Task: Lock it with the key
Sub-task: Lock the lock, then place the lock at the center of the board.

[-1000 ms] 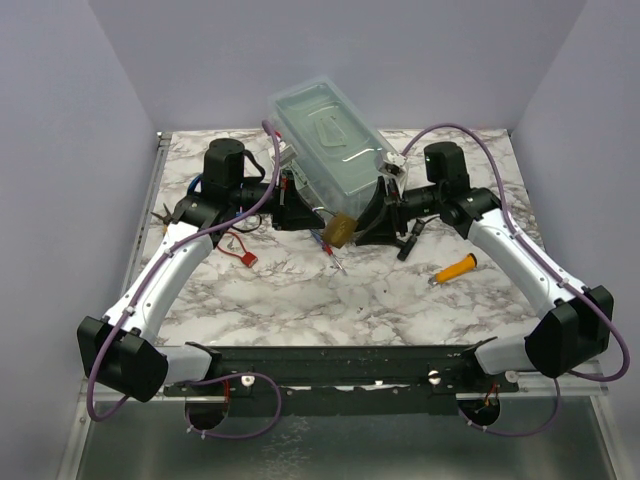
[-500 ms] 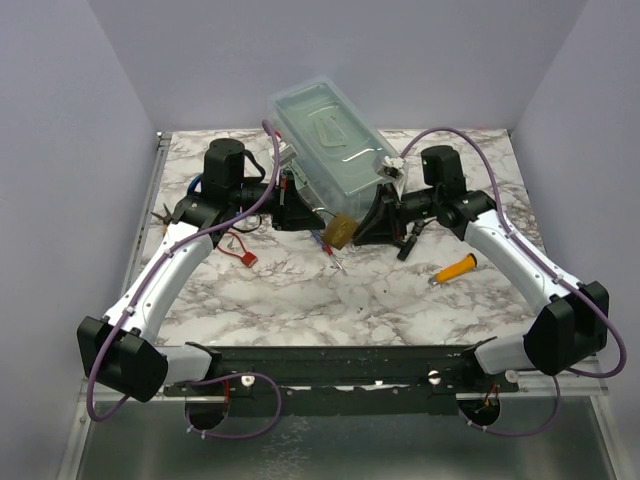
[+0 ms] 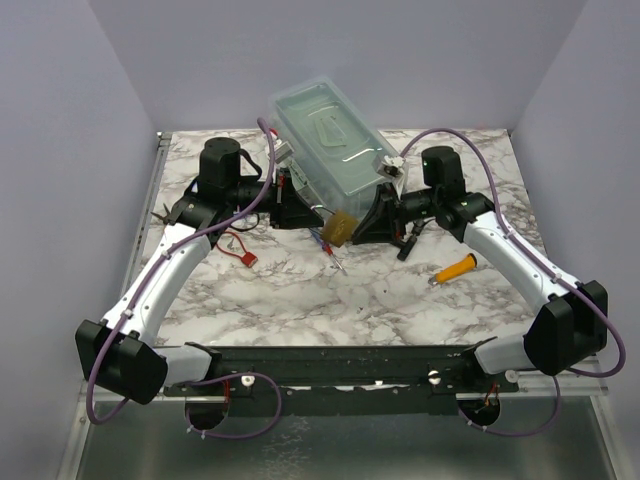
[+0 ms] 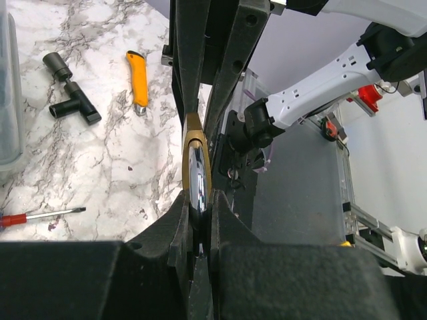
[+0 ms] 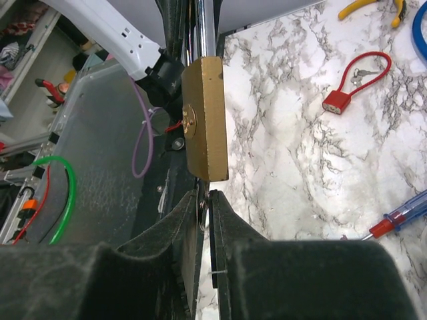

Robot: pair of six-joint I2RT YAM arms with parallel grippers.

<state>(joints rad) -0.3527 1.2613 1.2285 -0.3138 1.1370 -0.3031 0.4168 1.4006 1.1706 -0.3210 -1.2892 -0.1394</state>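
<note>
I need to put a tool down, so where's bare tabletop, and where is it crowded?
Bare marble tabletop lies in front, between the screwdriver and the near rail, and in the far right corner behind the right arm. Crowded: the middle, where the left gripper and right gripper meet at the lock beside the clear box.

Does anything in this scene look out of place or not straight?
Yes. The clear plastic box at the back of the table lies diagonally to the table's edges and rests flat. A screwdriver and an orange-handled tool lie loose in front of it. Nothing looks spilled or broken.
</note>
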